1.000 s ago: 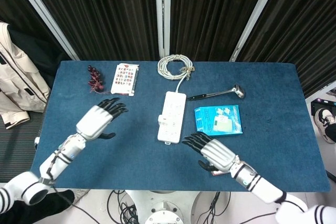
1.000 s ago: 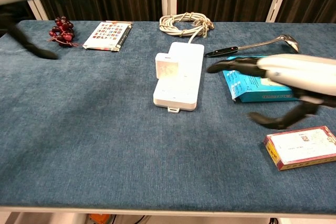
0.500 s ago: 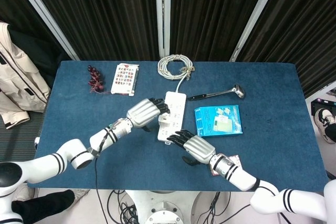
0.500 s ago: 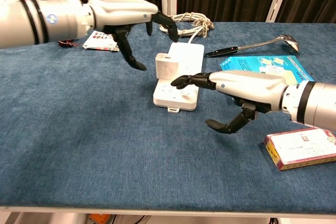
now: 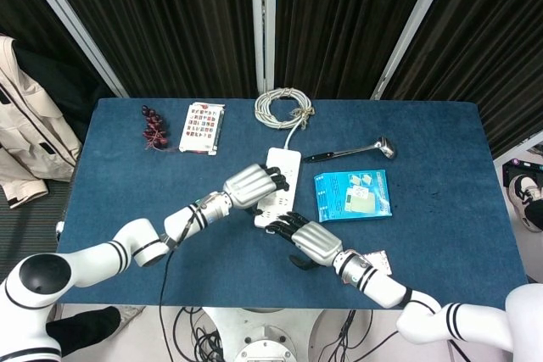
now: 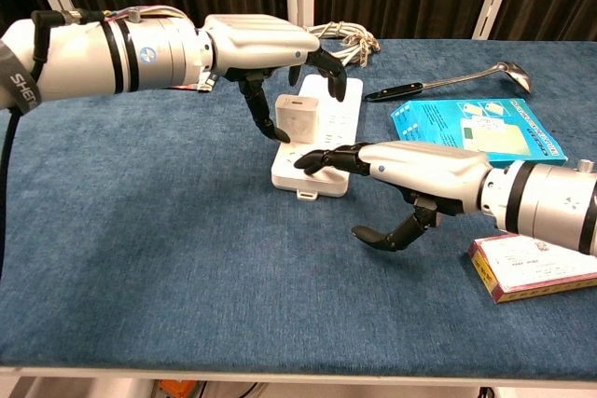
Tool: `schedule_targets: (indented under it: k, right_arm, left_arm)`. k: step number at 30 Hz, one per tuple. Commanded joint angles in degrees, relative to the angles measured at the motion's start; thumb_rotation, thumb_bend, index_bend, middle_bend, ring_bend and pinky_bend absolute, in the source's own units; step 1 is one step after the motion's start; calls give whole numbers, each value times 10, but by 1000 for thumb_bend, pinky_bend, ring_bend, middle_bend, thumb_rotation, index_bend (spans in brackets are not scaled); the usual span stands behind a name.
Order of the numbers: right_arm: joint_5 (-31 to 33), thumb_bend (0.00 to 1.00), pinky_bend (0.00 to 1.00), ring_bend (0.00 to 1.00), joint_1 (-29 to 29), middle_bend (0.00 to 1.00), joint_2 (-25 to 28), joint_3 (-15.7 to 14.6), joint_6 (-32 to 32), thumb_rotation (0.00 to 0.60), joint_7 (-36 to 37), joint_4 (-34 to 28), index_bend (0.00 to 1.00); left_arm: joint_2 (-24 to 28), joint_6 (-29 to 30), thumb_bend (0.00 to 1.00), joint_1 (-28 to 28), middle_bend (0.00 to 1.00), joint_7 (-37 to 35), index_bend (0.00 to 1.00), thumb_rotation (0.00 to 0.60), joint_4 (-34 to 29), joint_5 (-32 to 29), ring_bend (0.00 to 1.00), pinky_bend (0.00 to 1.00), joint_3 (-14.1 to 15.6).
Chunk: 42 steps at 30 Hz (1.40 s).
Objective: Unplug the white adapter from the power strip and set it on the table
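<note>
Both hands have closed in on the strip since half a second ago — the left hand (image 6: 266, 44) now arches right over the white square adapter (image 6: 297, 116), fingers spread and curled down around it, thumb at its left face; whether they touch it I cannot tell. The right hand (image 6: 410, 170) has slid left, its spread fingertips (image 6: 312, 157) resting on the near end of the strip, thumb hanging free below, holding nothing.

On the blue cloth-covered table (image 6: 140, 258) lies one white rectangular power strip (image 5: 283, 167), running near to far at the middle. The adapter stands upright in its near-left socket, still plugged in. One coiled white cable (image 5: 284, 108) lies at the strip's far end.

To the right lie one flat cyan packet (image 6: 476, 132) and, beyond it, one metal ladle with a black handle (image 6: 448, 81). One red-edged card box (image 6: 532, 266) sits near right. Far left — one printed booklet (image 5: 202, 127) and one dark red bunch of grapes (image 5: 153, 129).
</note>
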Motion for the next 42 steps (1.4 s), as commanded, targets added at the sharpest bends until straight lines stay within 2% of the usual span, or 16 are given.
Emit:
schedule_targets:
  k: [1, 12, 21, 30, 35, 42]
  right_arm:
    - [3, 420, 0, 0, 1, 93, -2, -1, 1, 600, -1, 2, 23]
    - [15, 433, 0, 0, 10, 94, -11, -8, -2, 600, -3, 8, 23]
    - [23, 434, 0, 0, 14, 94, -15, -12, -4, 600, 0, 15, 23]
    - [29, 459, 0, 0, 19, 94, -18, -15, -9, 600, 3, 20, 23]
    - [34, 473, 0, 0, 19, 94, -19, -17, -10, 600, 5, 22, 23]
    - [39, 509, 0, 0, 21, 94, -20, -18, -13, 600, 3, 23, 23]
  left_arm:
    - [-14, 11, 186, -6, 273, 6, 311, 600, 30, 5, 198, 405, 11]
    - [-48, 58, 260, -14, 370, -34, 424, 600, 106, 28, 306, 534, 47]
    - [-81, 82, 327, -21, 426, -72, 449, 600, 177, 44, 391, 646, 76]
    - [-115, 111, 411, -18, 619, -131, 592, 600, 244, 44, 592, 803, 91]
    - [-130, 123, 428, -13, 684, -185, 638, 600, 271, 35, 637, 826, 92]
    - [-144, 140, 432, -5, 713, -227, 661, 600, 307, 27, 649, 831, 95]
